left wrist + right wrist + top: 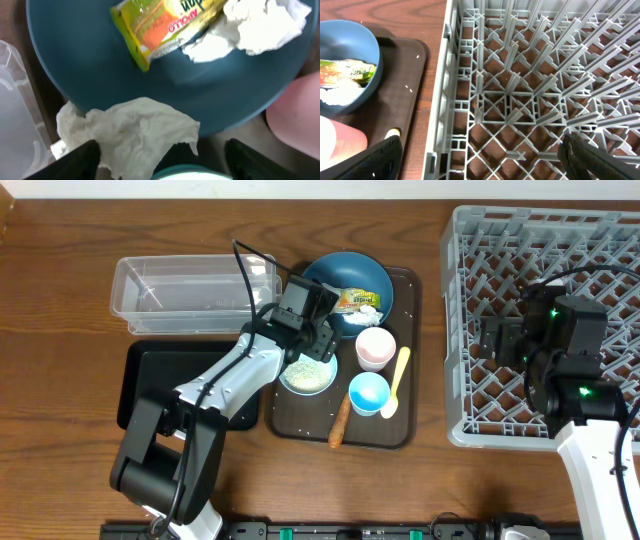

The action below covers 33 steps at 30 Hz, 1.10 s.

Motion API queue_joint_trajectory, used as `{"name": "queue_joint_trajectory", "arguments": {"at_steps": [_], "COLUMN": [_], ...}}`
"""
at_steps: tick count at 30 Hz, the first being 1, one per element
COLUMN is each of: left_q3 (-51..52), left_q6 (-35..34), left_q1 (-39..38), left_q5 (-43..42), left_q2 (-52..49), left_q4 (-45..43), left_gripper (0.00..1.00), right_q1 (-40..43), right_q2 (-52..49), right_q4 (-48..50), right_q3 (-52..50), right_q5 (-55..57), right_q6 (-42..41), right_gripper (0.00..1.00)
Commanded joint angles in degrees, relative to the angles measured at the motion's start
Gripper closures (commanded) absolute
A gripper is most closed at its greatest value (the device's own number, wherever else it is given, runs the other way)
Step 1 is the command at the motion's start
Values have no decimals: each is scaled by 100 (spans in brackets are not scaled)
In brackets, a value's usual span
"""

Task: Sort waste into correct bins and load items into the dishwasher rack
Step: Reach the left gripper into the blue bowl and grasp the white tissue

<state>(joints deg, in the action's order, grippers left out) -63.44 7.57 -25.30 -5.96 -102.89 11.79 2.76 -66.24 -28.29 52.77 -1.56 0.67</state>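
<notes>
A dark-blue bowl point(345, 280) on the brown serving tray holds a yellow-green wrapper point(160, 25) and a white tissue point(260, 25). My left gripper point(303, 330) hovers open at the bowl's near rim. In the left wrist view a second crumpled tissue point(135, 130) lies between the spread fingers point(165, 155), close to the left one, over the blue bowl's edge point(175, 85). The white bowl with rice crumbs point(307, 373) sits just below. A pink cup point(375, 347), a blue cup point(368, 393), a yellow spoon point(397, 380) and a brown stick point(340, 422) lie on the tray. My right gripper point(480, 160) is open and empty over the grey rack point(545, 240).
The clear tub point(190, 295) stands at the back left, with the black tray point(150, 380) in front of it. The brown serving tray point(400, 430) lies between them and the rack. The rack's pegs point(520, 100) stand up under my right gripper.
</notes>
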Motion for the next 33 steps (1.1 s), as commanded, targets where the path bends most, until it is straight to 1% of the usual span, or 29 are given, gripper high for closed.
{"name": "queue_joint_trajectory", "arguments": {"at_steps": [1,4,9,13,19,22,25,33], "left_q3": [-85,-85,-85,-85,-79,-79,-76,-76], "left_q6": [59,59,59,59,59,57,57,57], "left_q1": [-2,-2,-2,-2,-2,-2,-2,-2], "left_q5": [70,70,70,85,372,372,372,452], "left_q2": [-31,-31,-31,-31,-31,-31,-31,-31], "left_q4": [-151,-203,-201,-164,-164,-162,-162,-168], "left_gripper": [27,36,45,46,47,56,59,85], "right_q1": [-92,-92,-92,-92,-92,-92,-92,-92], "right_q2": [-11,-11,-11,-11,-11,-11,-11,-11], "right_q4": [-4,-4,-7,-4,-4,-4,-4,-4], "right_q3": [120,120,120,120,120,120,120,120], "right_q5": [-39,-39,-39,-39,-39,-39,-39,-39], "right_q6": [4,4,4,4,4,4,4,4], "right_gripper": [1,1,1,1,1,1,1,1]}}
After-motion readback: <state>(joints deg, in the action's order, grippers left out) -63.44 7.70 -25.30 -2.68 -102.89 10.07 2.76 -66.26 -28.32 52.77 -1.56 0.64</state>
